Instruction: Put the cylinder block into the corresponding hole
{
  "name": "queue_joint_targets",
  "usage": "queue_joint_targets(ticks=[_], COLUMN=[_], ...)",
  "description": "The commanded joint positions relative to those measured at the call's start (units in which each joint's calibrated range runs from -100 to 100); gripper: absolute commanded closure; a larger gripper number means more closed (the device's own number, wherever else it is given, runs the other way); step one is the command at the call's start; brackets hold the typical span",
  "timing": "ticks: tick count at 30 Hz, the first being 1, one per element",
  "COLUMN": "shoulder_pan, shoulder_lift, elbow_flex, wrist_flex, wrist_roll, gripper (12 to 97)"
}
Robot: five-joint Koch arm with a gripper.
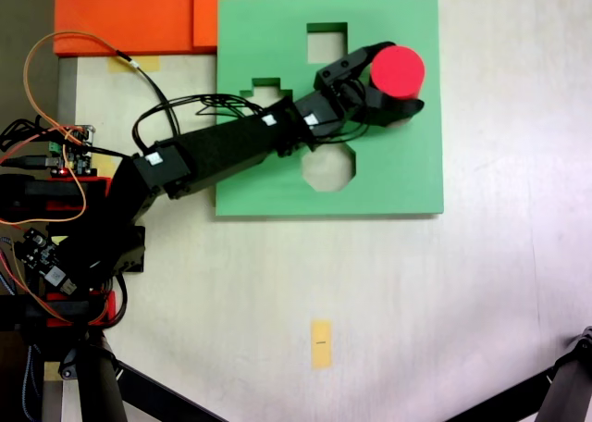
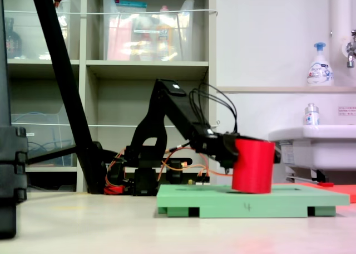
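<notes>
the black arm (image 1: 231, 149) reaches from the left side of a fixed view out over the green board (image 1: 407, 167), which lies flat on the pale table (image 1: 370, 283). its gripper (image 1: 384, 84) is pinching the red cylinder block (image 1: 398, 70), with one black jaw on the top side of the block and one on the bottom side in that view. the block's flat round top faces up

in a fixed view from the side, the cylinder block (image 2: 253, 166) stands almost straight, tipped just a little. its bottom is right at the top of the green board (image 2: 239, 201), and i cannot tell if it touches the board or goes a bit into it. the gripper (image 2: 231, 154) holds it from the left

the block and gripper cover the spot on the board below them, so the round hole cannot be seen. a square hole (image 1: 326, 41) is up and left of the block, a cross hole (image 1: 264, 91) is farther left, partly under the arm, and an eight-sided hole (image 1: 328, 167) is below the arm

an orange foam sheet (image 1: 129, 15) lies at the top left, touching the board's edge. a small yellow tape piece (image 1: 321, 343) sits on the table well below the board
</notes>
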Motion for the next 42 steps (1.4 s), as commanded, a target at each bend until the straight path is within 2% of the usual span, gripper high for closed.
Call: queue_joint_targets(ticks=[1, 33, 42], shoulder_pan=[0.39, -0.78, -0.63], shoulder_lift=[-0.32, -4.37, 1.92], elbow_flex=[3.71, -6.26, -4.06], wrist_flex=[0.53, 4.96, 5.25], wrist_roll=[-0.54, -0.88, -0.98], gripper=[67.5, 67.5, 59.7])
